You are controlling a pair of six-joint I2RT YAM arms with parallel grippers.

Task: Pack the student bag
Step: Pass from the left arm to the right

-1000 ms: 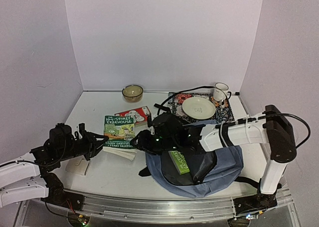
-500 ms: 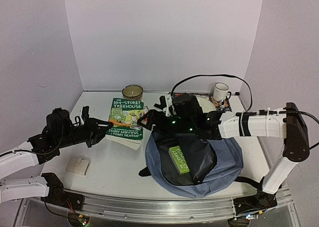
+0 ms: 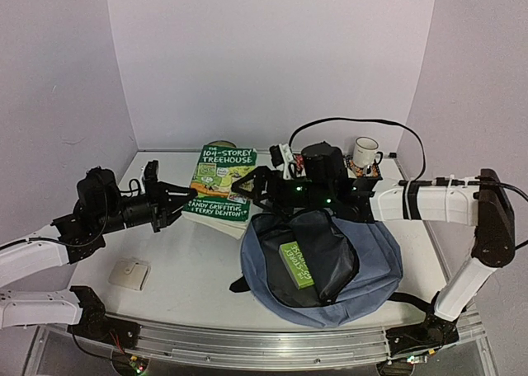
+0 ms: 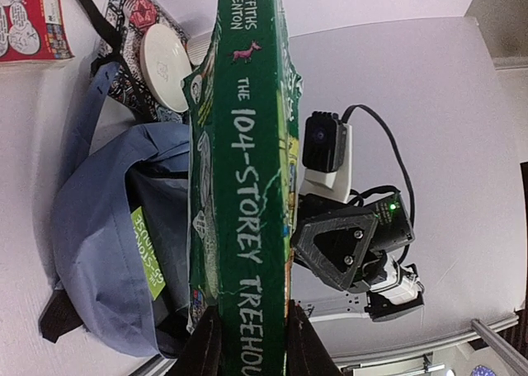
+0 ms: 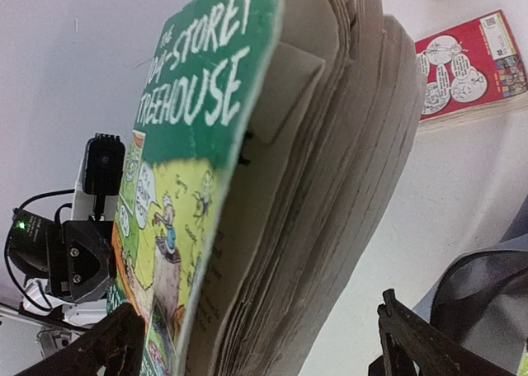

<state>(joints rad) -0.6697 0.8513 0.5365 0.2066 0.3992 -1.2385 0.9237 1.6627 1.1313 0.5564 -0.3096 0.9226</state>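
The student bag (image 3: 375, 269) lies open on the table at front right, with a lime-green book (image 3: 296, 265) lying in its dark mouth. My left gripper (image 3: 176, 204) is shut on the spine end of a green "104-Storey Treehouse" book (image 3: 221, 178) and holds it tilted up off the table. In the left wrist view the spine (image 4: 239, 186) runs out from between the two fingers (image 4: 208, 351). My right gripper (image 3: 247, 186) stands open at the book's opposite edge. Its fingertips (image 5: 408, 339) sit wide apart on either side of the pages (image 5: 330, 186).
A red comic book (image 5: 470, 67) lies on the table behind the raised book. A white plate (image 4: 165, 63) on a patterned mat (image 4: 136, 13) and a mug (image 3: 365, 152) stand at the back right. A bowl (image 3: 219, 144) peeks out at the back. A small beige pad (image 3: 130, 272) lies front left.
The green book has come up off the table and moved back, tilting upright. Both arms rose with it. The right gripper's fingers have spread wide from the book.
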